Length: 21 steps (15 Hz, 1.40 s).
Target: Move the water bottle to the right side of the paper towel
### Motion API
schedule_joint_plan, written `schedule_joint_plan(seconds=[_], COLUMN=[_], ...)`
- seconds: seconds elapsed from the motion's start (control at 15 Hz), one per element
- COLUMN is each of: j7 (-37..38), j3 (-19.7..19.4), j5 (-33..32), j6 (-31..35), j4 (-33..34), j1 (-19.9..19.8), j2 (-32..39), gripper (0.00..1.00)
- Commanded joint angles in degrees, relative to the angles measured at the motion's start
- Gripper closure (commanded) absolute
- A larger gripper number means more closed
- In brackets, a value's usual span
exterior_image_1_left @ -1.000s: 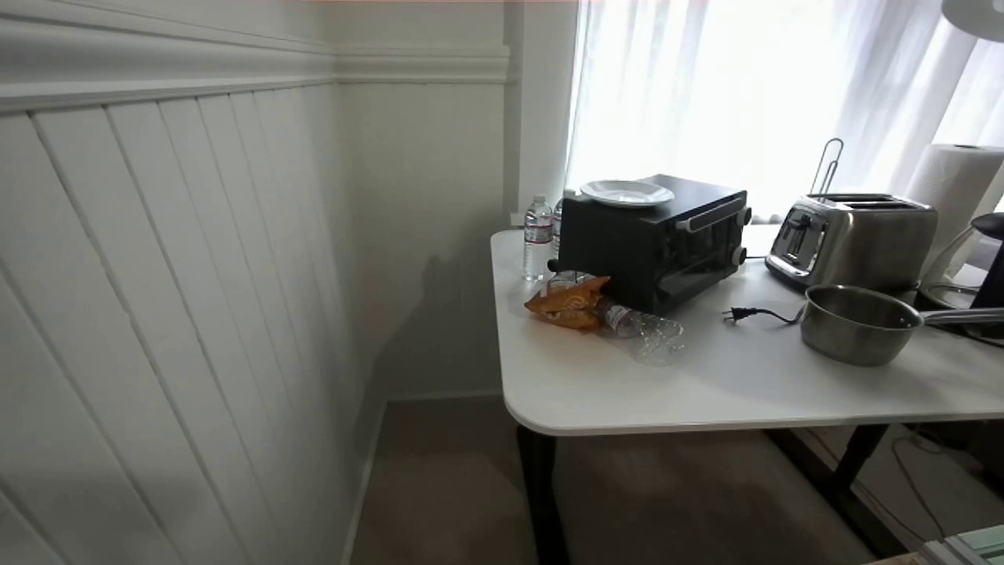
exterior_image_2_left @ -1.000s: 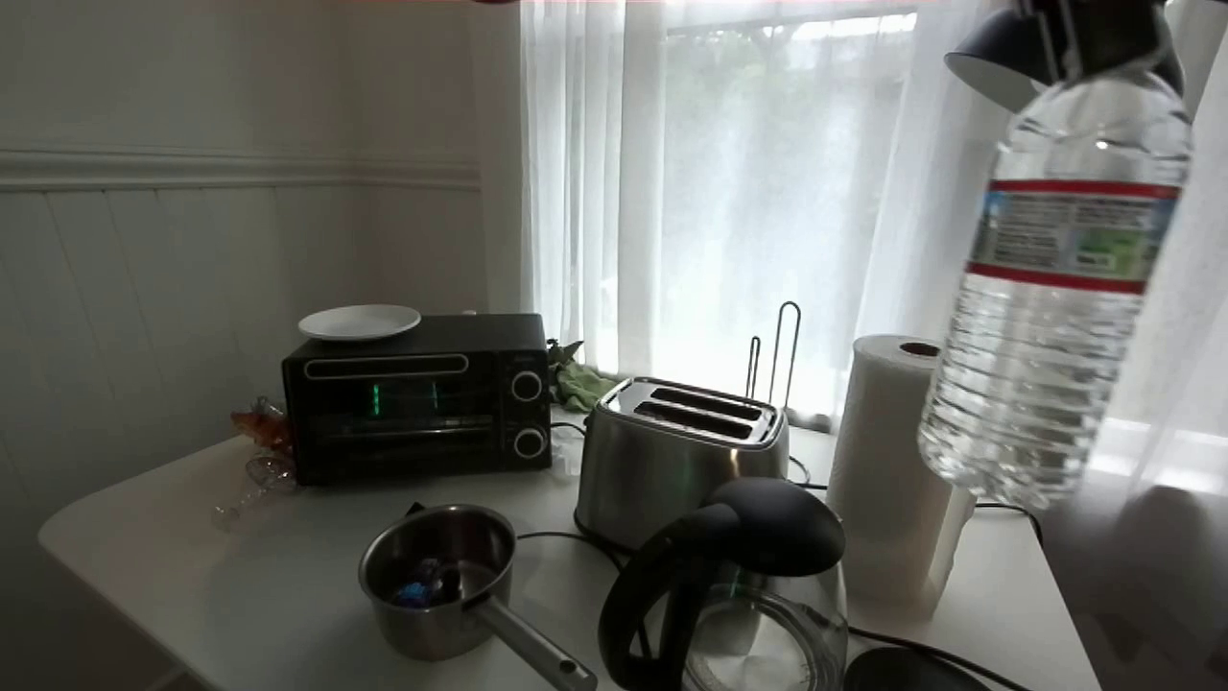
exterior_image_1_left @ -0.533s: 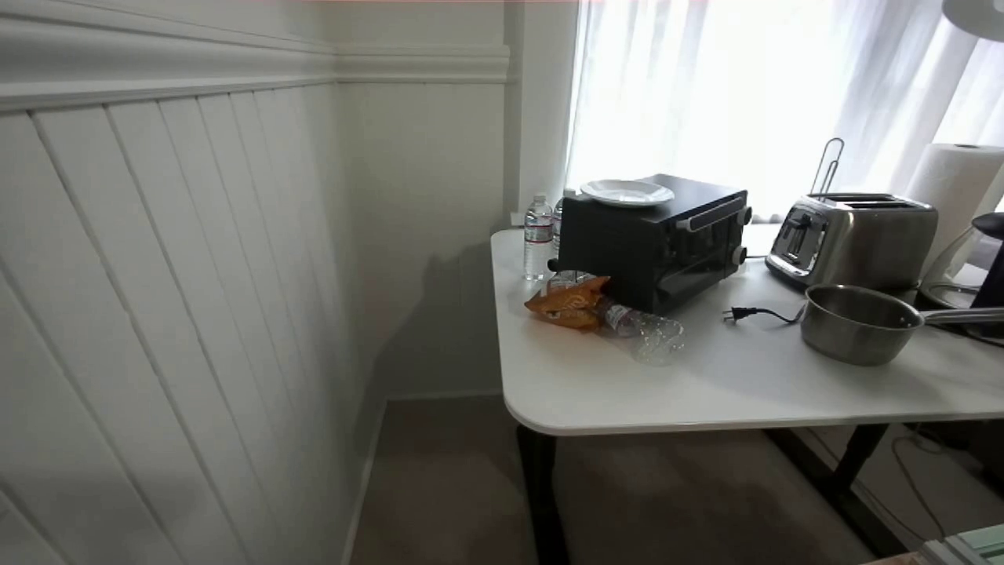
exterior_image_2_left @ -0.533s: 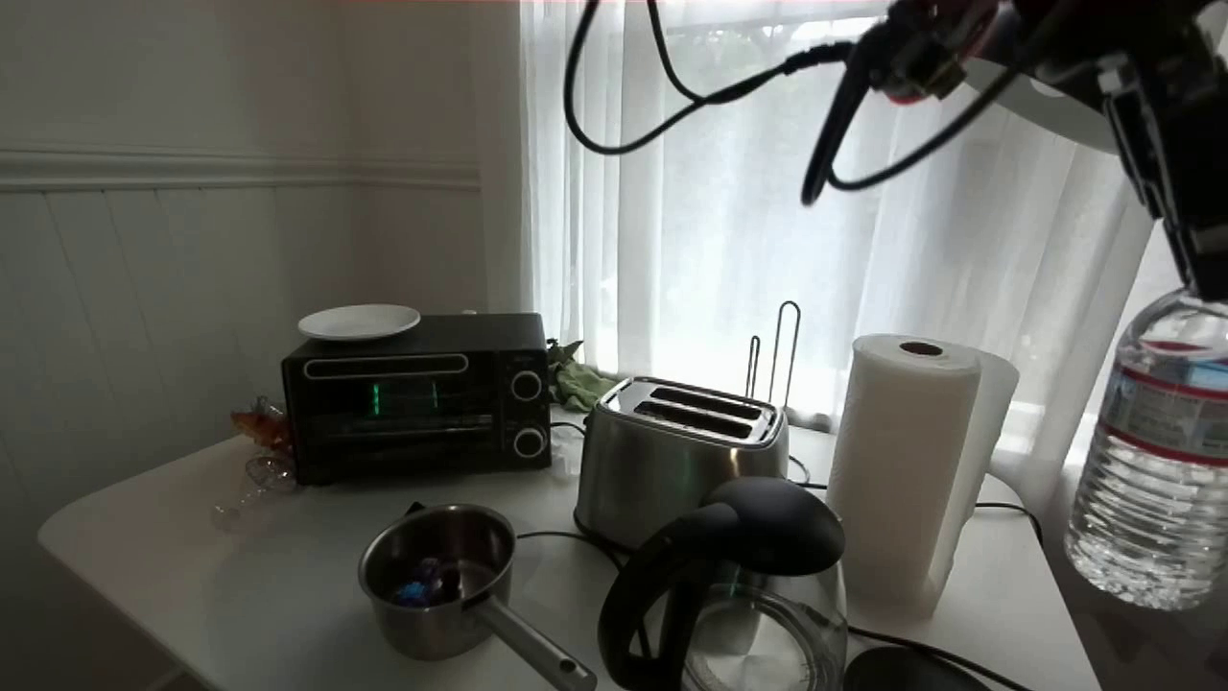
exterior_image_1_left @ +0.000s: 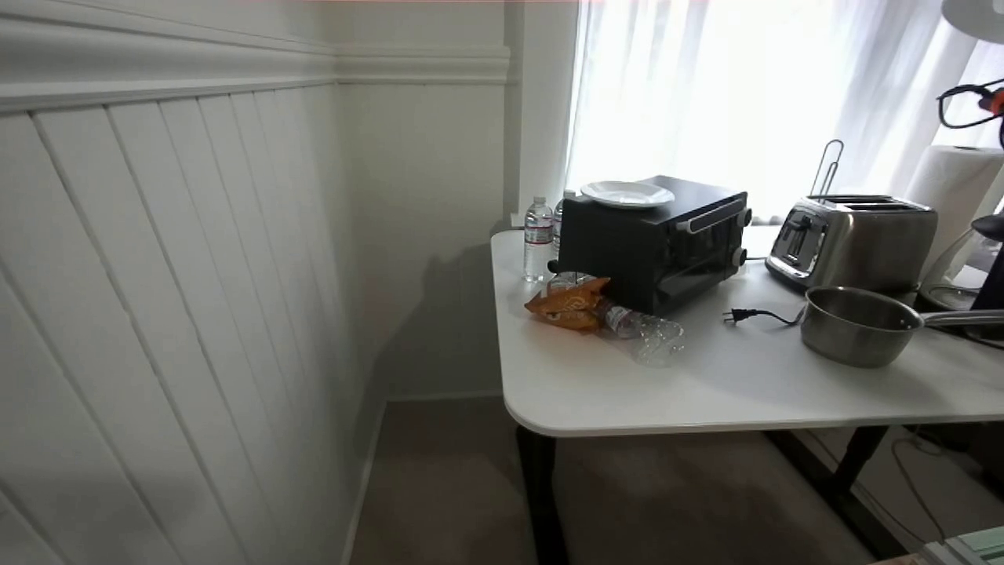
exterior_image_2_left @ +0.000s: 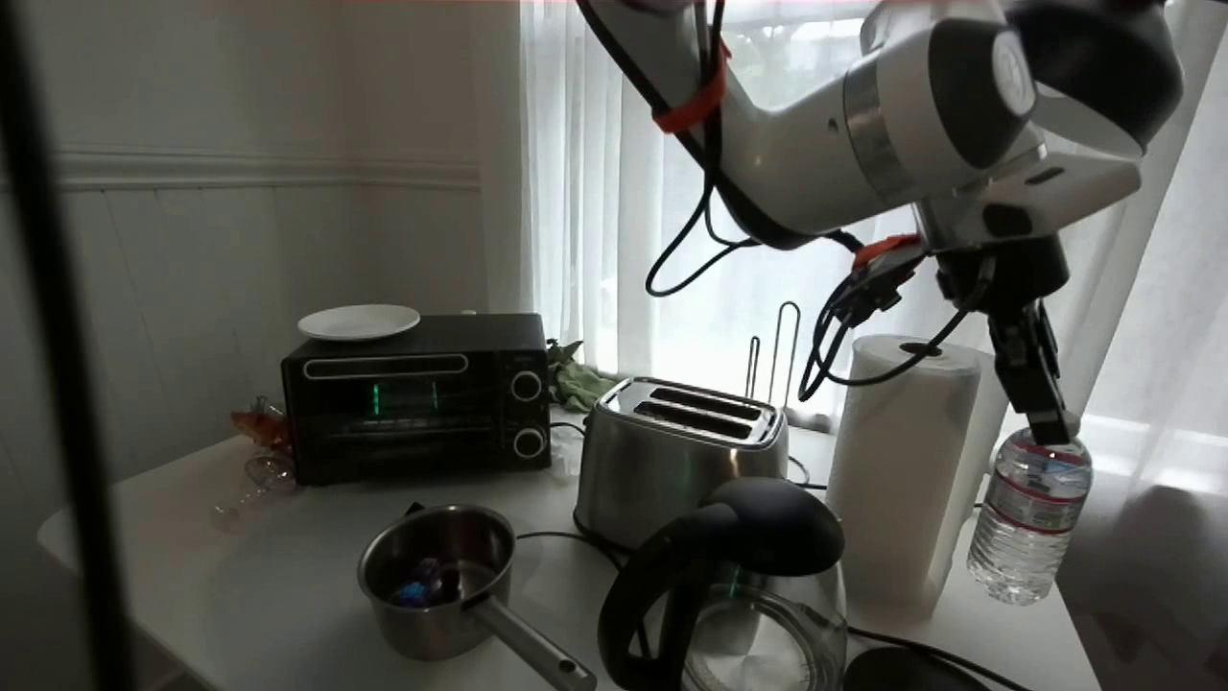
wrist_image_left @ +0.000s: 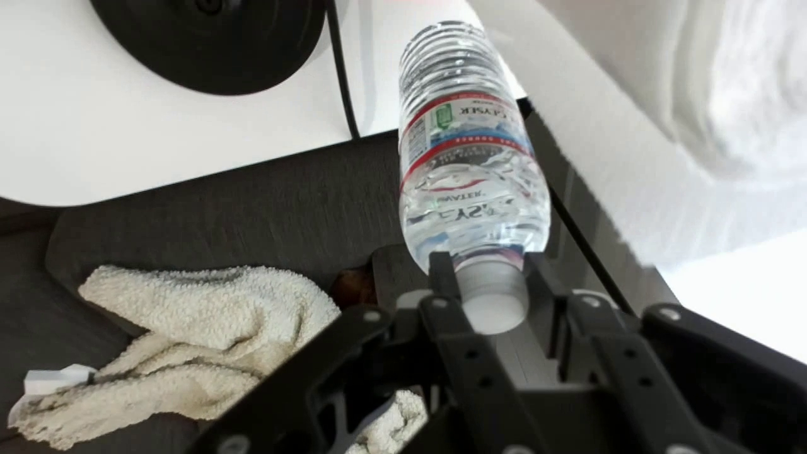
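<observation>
OK, black two-finger claw [wrist_image_left: 492,275], jaws slightly apart, grips clear plastic water bottle [wrist_image_left: 470,148] @ capped end, nr. white paper-towel roll [exterior_image_2_left: 892,480].

Water bottle [wrist_image_left: 474,171], label [wrist_image_left: 468,126] reading "GEYSER", also "WATER"

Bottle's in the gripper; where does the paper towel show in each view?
In an exterior view: paper towel at the right edge, partly behind the toaster.
In an exterior view: paper towel right of centre, left of the bottle.
Wrist view: paper towel, upper right.
Shared landmark: the table.
</observation>
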Motion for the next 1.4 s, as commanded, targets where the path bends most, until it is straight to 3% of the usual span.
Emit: schedule_joint_plan(seconds=[0.0,0.4,0.47,0.93,1.07,1.33], j7=[-1.8,-6.1,-6.8,-13.1,-18.8,-32.0], j3=[-1.2,-1.5,-1.4,-1.2,1.4,1.8], j5=[7.0,14.3,15.4,19.2,18.1,16.4], j6=[-0.2,-1.8,-1.9,-1.7,0.8,1.7], j4=[9.9,15.6,16.2,17.8,14.4,6.0], j1=[-0.1,-2.3,-2.7,-3.5,-4.7,-3.6], j2=[8.8,15.3,15.9,14.2,10.2,-0.1], gripper=[0.92,0.89,0.48,0.02,0.00,0.00])
